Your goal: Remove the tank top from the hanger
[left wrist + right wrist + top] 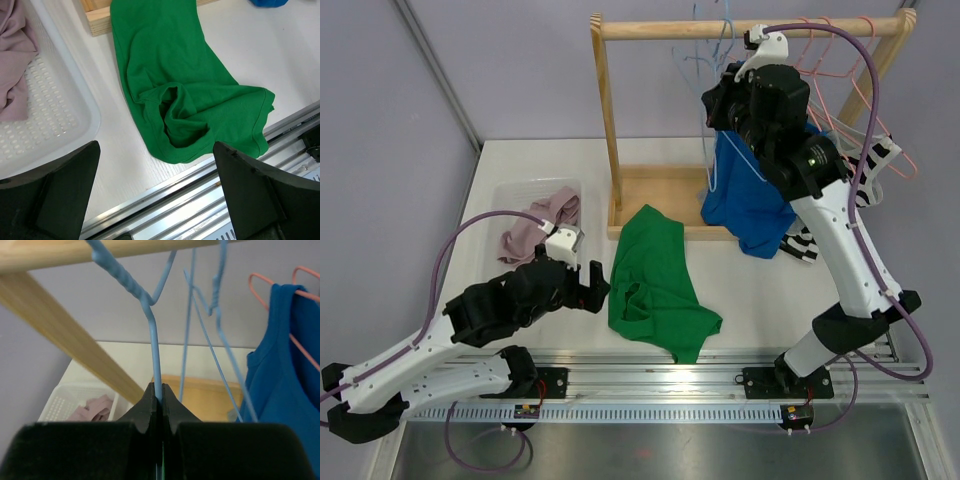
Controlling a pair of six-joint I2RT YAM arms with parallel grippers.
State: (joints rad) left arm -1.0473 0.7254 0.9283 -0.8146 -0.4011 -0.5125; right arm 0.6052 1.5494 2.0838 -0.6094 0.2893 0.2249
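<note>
The green tank top (655, 280) (185, 100) lies crumpled on the white table, off any hanger, its far edge against the rack's wooden base (660, 185). My left gripper (595, 287) (155, 147) hovers just left of it near the table's front rail, jaws wide open and empty. Up at the wooden rail (750, 28), my right gripper (718, 105) (160, 387) is shut on the side wire of a bare light-blue wire hanger (152, 340) (720, 45) whose hook sits over the rail.
A blue garment (750, 200) (280, 390) hangs on a pink hanger (840, 60) beside my right arm. A striped garment (805, 245) hangs upper right. A white tray (520, 192) (75, 130) at left holds a mauve garment (540, 225) (15, 60).
</note>
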